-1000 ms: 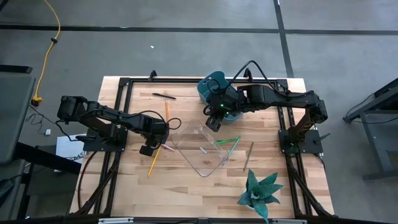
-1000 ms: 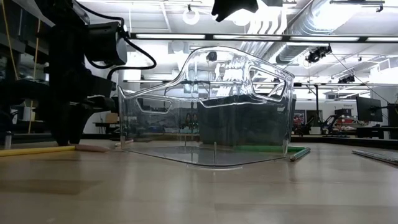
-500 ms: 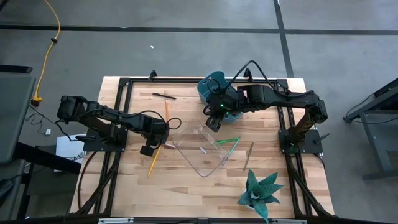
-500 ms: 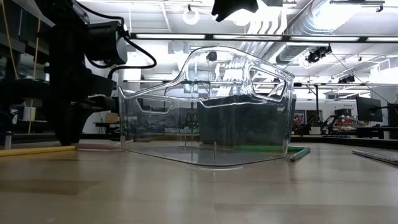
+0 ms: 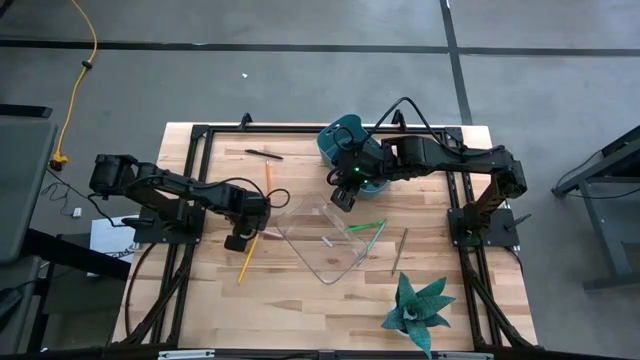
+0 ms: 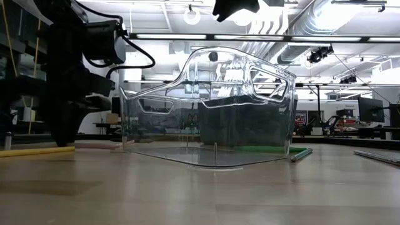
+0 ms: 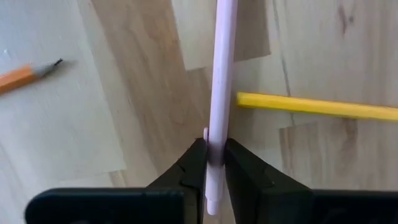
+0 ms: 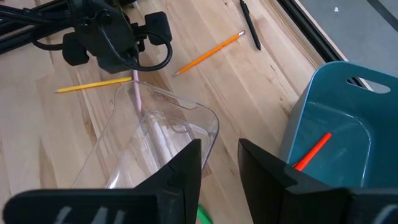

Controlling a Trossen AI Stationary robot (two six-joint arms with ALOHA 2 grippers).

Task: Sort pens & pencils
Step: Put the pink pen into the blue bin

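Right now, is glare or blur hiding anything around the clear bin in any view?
Low view: ceiling lights glare through the clear bin, its contents unreadable. Right wrist view: the bin smears the pink stick behind it. Left wrist view: sharp, left gripper clamps that stick.

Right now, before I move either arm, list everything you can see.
Table: one, pale wood, under everything.
Bin: one, teal, far edge.
Red pen: one, red-orange, inside bin.
Tray: one, clear, table centre.
Green pens: seemingly two, at tray's right edge.
Grey pen: one, dark, right of tray.
Black pen: one, far left area.
Orange pencil: one, near black pen.
Yellow pencil: one, beside left claw.
Pale streak: a light reflection, inside tray.
Pink stick: one, in left claw.
Plant: one, teal, near right corner.
Left claw: shut on pink stick, left of tray.
Right claw: open, between bin and tray.
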